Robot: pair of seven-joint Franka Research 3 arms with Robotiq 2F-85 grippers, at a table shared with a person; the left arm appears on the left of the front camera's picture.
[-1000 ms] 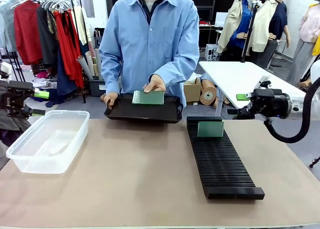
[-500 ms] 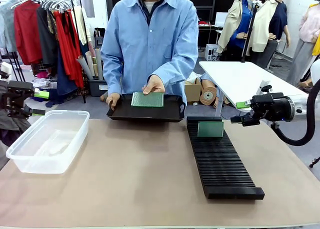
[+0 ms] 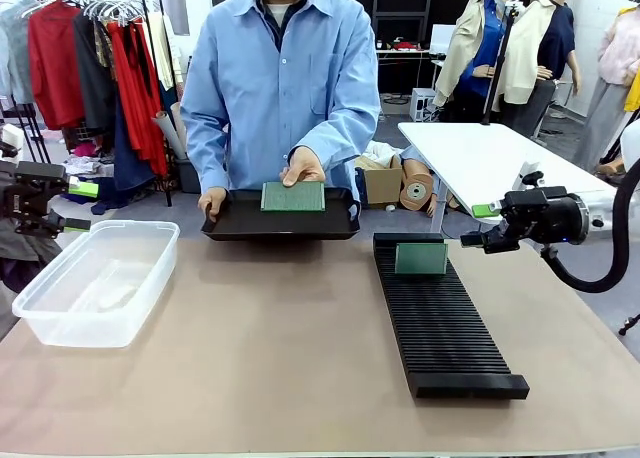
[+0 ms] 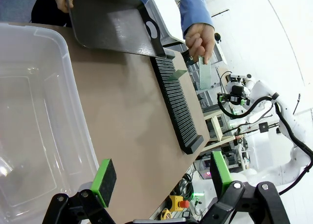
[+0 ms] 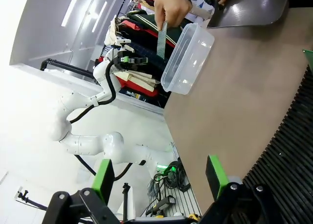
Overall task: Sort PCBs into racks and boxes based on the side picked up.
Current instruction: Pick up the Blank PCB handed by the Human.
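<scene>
Held PCB (image 3: pixel 293 196): past the rack's (image 3: pixel 445 313) far end; a hand (image 3: pixel 303 166) props it over the tray (image 3: pixel 230 225), green face forward, likely offering it.
Slotted PCB (image 3: pixel 420 259): upright in the rack's far slots.
Right claw (image 5: pixel 159 176): wide, empty, beside the rack's far end.
Left claw (image 4: pixel 161 177): wide, empty, by the box (image 4: pixel 29 111), well apart from the rack.

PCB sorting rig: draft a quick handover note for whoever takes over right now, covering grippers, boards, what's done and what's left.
Left gripper: open, empty, near the clear box.
Right gripper: open, empty, right of the far end of the rack.
Offered PCB: upright in the person's hand over the black tray, green face toward the robot.
Done: a racked PCB stands at the rack's far end; no board visible in the box.
Left: take the offered PCB and sort it by side.
</scene>
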